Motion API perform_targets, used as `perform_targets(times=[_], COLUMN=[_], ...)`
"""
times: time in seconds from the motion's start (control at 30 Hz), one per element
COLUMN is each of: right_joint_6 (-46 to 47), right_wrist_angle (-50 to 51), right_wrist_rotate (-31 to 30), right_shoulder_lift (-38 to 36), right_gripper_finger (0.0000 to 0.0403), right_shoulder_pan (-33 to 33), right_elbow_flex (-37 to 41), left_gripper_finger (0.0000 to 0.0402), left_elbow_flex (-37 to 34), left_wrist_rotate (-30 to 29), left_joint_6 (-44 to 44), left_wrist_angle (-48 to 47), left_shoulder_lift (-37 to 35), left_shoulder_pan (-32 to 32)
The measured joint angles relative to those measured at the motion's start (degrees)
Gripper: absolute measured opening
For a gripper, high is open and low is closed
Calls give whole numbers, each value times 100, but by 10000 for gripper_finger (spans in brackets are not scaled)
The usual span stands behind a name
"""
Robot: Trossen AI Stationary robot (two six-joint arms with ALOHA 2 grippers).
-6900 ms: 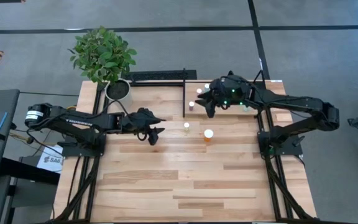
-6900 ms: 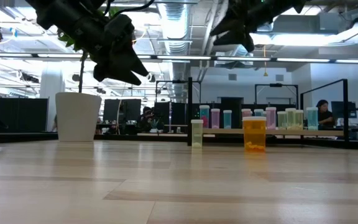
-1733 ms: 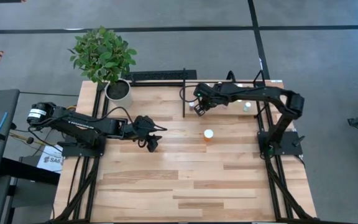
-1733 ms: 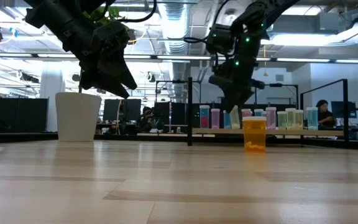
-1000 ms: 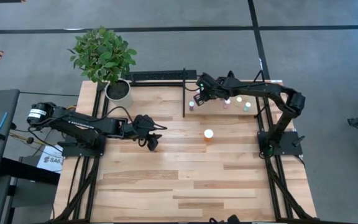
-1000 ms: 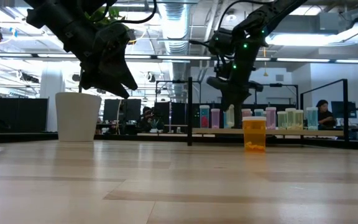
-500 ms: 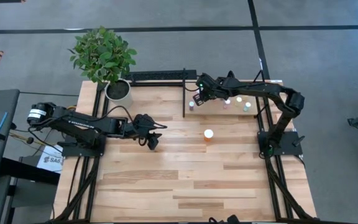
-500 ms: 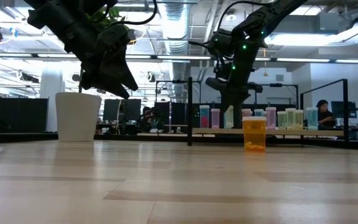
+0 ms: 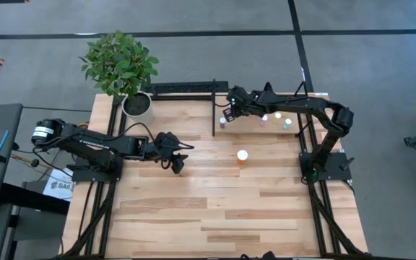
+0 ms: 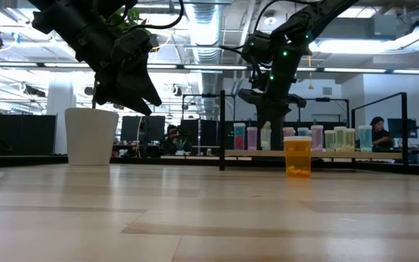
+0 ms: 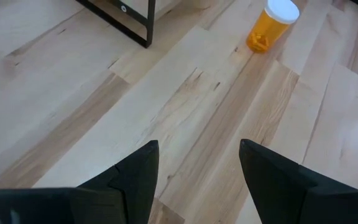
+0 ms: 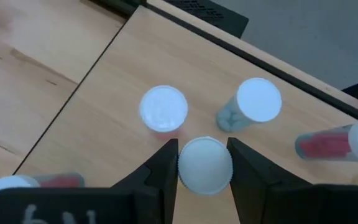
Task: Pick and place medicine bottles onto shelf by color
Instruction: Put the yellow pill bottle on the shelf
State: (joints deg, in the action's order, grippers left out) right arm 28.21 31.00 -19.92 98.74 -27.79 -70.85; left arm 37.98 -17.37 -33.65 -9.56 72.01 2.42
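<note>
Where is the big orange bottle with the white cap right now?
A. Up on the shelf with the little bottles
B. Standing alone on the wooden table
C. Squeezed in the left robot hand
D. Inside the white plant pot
B. The large orange white-capped medicine bottle stands by itself on the light plank tabletop, outside the black-framed wooden shelf, and the left end effector hangs open and empty.

From my station I could read almost nothing. A white label (image 9: 58,188) lay just beside the left arm's base (image 9: 92,172), off the surface's left edge, and showed dark letters that looked like "SA"; the rest was cut off. No label on the bottles, shelf or pot was legible to me.
</note>
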Motion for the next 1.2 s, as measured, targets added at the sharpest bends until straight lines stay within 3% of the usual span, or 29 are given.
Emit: perform_targets(times=[0.37, 1.2], right_joint_6=[437, 57], right_wrist_angle=[-34, -497], right_wrist_rotate=[-16, -129], right_shoulder_lift=[0, -11], right_gripper_finger=[137, 136], right_shoulder_pan=[174, 271], right_elbow_flex=[0, 97], left_gripper_finger=[210, 210], left_elbow_flex=[0, 0], left_wrist_rotate=[0, 0], left_joint_6=[4, 60], left_wrist_angle=[1, 0], left_shoulder_lift=[1, 1], left_shoulder_pan=[0, 0])
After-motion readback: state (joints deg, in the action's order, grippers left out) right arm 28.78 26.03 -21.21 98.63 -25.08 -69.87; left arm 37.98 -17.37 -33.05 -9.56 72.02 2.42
